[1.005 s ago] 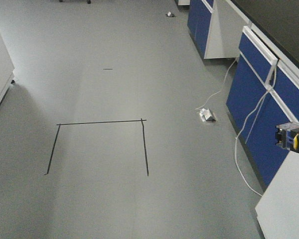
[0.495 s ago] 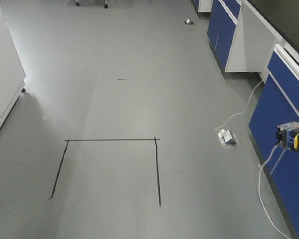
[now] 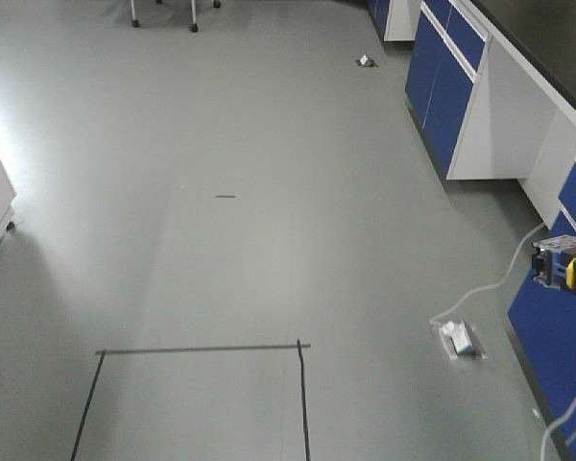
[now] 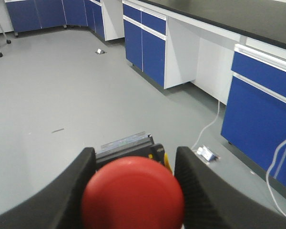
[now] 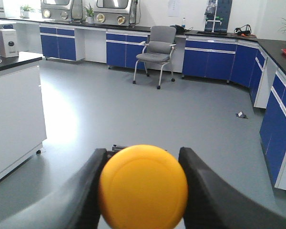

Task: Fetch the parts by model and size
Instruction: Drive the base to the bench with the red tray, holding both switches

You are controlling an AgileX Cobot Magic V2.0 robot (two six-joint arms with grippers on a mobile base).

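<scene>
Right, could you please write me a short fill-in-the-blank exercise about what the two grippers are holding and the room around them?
1. The left switch, clamped in the left gripper, has a ____ cap.
2. The right switch, clamped in the right gripper, has a ____ cap.
3. In the right wrist view, a grey ____ stands before the blue cabinets.
Missing words: red; yellow; chair.

left pincer [image 4: 132, 160]: clamped on red-capped switch [image 4: 132, 195] | right pincer [image 5: 142, 155]: clamped on yellow-capped switch [image 5: 143, 186]
</scene>
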